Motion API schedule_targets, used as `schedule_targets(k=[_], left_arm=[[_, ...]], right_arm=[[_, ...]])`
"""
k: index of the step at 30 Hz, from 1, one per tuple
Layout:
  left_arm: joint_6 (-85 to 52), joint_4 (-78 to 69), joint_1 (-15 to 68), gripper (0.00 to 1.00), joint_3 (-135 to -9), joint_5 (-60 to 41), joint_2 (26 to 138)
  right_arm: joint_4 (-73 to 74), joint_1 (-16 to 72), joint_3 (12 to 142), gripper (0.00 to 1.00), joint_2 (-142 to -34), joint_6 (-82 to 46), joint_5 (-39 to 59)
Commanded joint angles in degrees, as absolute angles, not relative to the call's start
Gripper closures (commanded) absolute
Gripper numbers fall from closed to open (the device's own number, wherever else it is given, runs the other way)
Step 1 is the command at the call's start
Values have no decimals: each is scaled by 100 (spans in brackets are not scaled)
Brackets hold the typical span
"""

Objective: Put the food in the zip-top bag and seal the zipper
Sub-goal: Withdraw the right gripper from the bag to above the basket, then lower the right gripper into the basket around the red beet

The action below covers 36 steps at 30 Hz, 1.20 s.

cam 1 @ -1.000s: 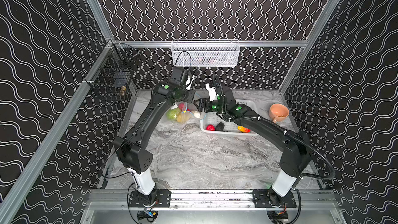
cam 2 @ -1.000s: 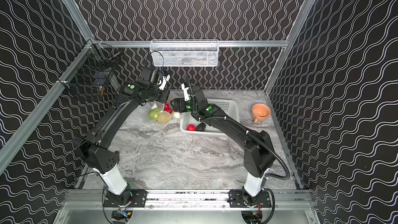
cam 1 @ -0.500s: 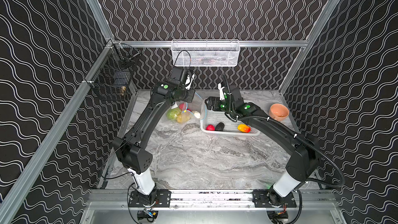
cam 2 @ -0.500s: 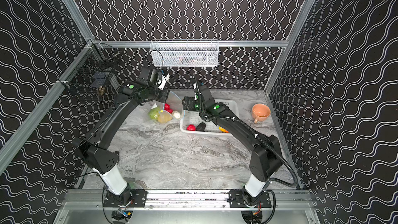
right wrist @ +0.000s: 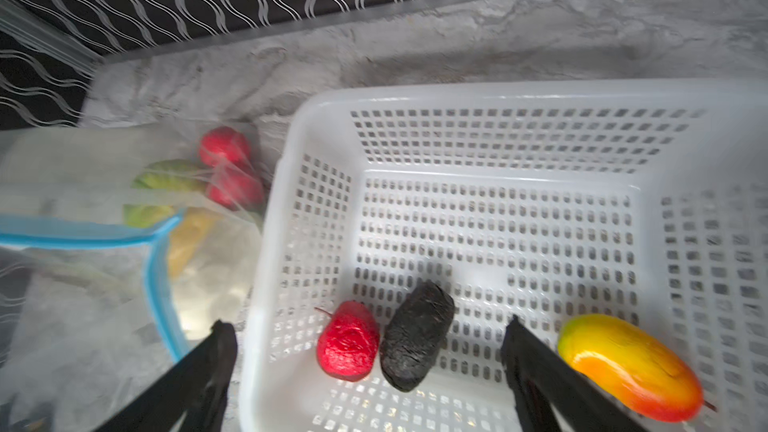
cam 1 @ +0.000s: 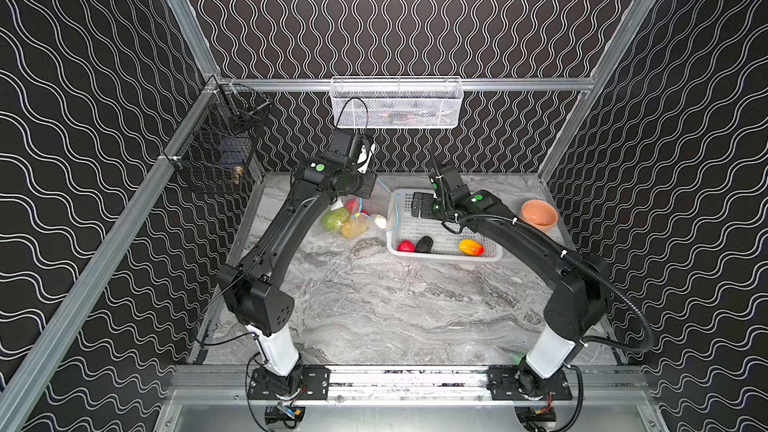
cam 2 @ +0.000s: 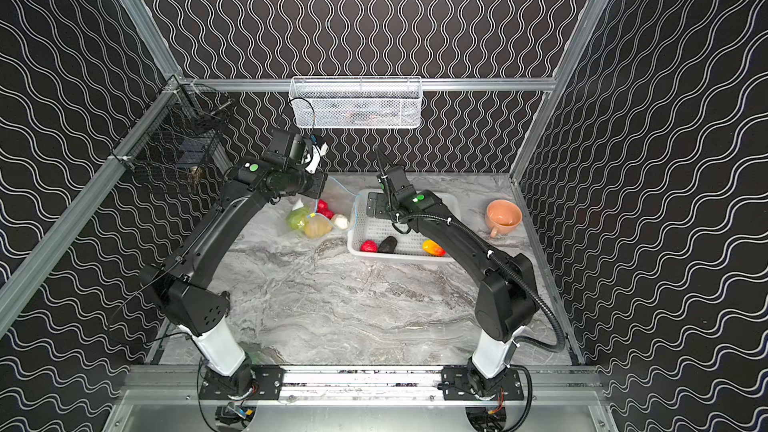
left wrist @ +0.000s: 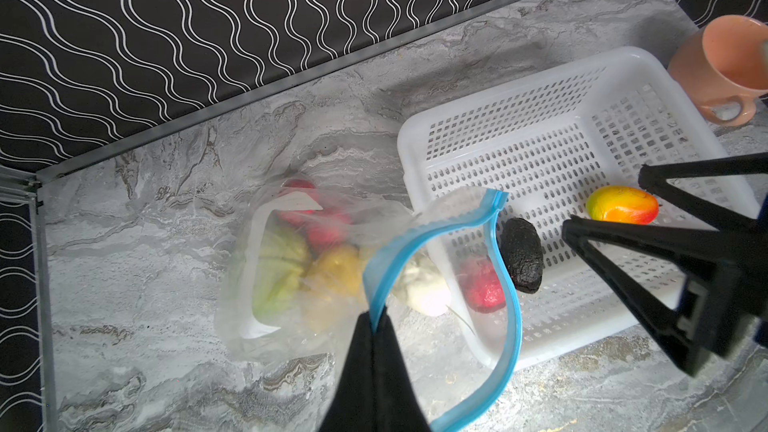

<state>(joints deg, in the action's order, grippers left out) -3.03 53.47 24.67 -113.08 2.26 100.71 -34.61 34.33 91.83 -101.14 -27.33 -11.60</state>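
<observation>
Evidently the left gripper [left wrist: 376, 317] is pressed together on the light-blue zipper [left wrist: 513, 313], pinching one lip of the zip-top bag [left wrist: 291, 338] and lifting it. That lift makes the mouth gape in a wide loop facing the white perforated basket [right wrist: 498, 95], so food can be dropped in from that side. The bag's body slumps on the marble table just beside the basket, weighed down by what it already holds.

The right gripper [right wrist: 368, 324] hangs over the basket's near end with its jaws spread wide and empty. They straddle the strawberry [right wrist: 347, 342] and the dark avocado [right wrist: 415, 334], which looks like a set-up for the next pick. The zipper cannot be sealed until the basket is emptied.

By count, five pieces sit inside the bag:
- one ribbed green melon [left wrist: 278, 268]
- one yellow lemon [left wrist: 334, 268]
- one white radish [left wrist: 419, 288]
- two bagged strawberries [right wrist: 235, 189]

Three pieces lie in the basket: the one strawberry, the one avocado and one orange-yellow mango [right wrist: 627, 363]. That makes three strawberries in all. One peach cup [cam 1: 539, 214] stands beyond the basket, apart from the work.
</observation>
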Motion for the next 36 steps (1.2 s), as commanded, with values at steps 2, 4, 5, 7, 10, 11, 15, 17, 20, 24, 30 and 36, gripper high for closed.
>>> schedule_targets(k=[2,4,5,7,10,11,15,17,20,24,30,36], left_arm=[[-339,5234,2468,100,-11381,163,10143],[-335,5280,2461,100,-11475,176,10196],[-336,5282,2463,100,-11496,176,10204],[-348,5276,2461,100,-11488,184,10199],[-339,5241,2468,100,-11397,202,10151],[-335,5233,2464,100,-11375,213,10130],[-310,5221,2462,100,-11347,272,10096],[-306,5219,2463,100,-11349,273,10081],[-278,5220,2469,100,-11369,285,10089],[-271,5256,2466,100,-11435,356,10117],[-246,5214,2468,100,-11339,377,10064],[-221,5247,2461,100,-11435,458,10156]], right_arm=[[-4285,3428,9430,1,-10403,-2951,-1363],[-4575,3428,9577,1,-10619,-3113,-1402],[-4702,3428,9648,1,-10696,-3157,-1381],[-4858,3428,9738,1,-10830,-3242,-1217],[-4673,3426,9639,1,-10837,-3245,-696],[-4579,3428,9588,1,-10837,-3246,-536],[-4337,3428,9549,5,-10920,-3282,-2],[-4307,3428,9596,8,-11094,-3306,136],[-4237,3428,9582,11,-11191,-3345,346],[-3949,3428,9365,21,-11199,-3432,431],[-3878,3421,9436,31,-11434,-3463,562],[-3819,3406,9609,37,-11748,-3438,768]])
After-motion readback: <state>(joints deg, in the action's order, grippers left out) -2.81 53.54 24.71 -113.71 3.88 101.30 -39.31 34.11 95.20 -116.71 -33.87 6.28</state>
